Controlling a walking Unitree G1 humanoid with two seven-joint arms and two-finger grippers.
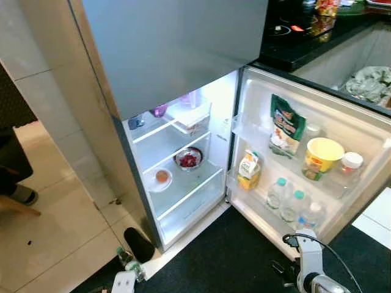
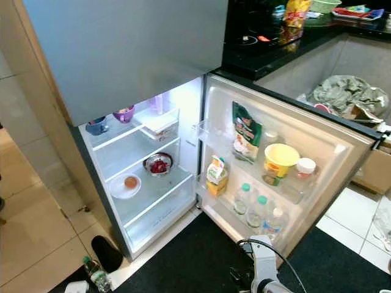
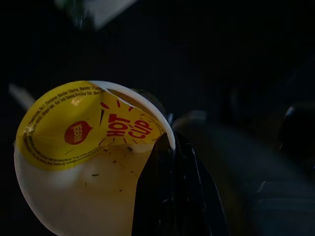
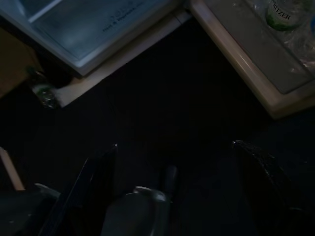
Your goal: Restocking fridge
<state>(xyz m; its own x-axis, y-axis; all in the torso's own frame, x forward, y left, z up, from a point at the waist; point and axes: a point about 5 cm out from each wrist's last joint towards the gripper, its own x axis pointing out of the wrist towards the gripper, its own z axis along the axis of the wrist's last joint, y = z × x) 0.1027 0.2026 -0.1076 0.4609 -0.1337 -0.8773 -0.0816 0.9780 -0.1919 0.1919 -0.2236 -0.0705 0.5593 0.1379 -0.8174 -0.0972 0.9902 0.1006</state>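
Item: cup (image 3: 74, 167), a yellow-lidded "Hot Cup" noodle tub, held low in my left gripper (image 3: 170, 191), near the floor before the fridge (image 1: 183, 177).
Left gripper: closed on the cup's rim, one black finger (image 3: 162, 196) lying across its side.
Right gripper: (image 4: 174, 152) hangs over the dark mat (image 4: 187, 98), fingers wide apart, nothing in them.
Handling: I judge it light, thin-walled and easy to crush; the foil lid is part peeled, so I keep it upright and pinch the stiff rim, not the soft wall.
Door shelves: a similar tub (image 1: 322, 157), green pouch (image 1: 286, 125), jar (image 1: 350, 163), carton (image 1: 248, 170), water bottles (image 1: 293, 206); crowded.
Inner shelves: bowl (image 1: 188, 159), plate (image 1: 161, 178), box (image 1: 190, 116), mugs far left; bare space on the lower shelf.
Obstacles: bottle (image 1: 128, 259) on the floor, near left of the fridge base; open door to the right.
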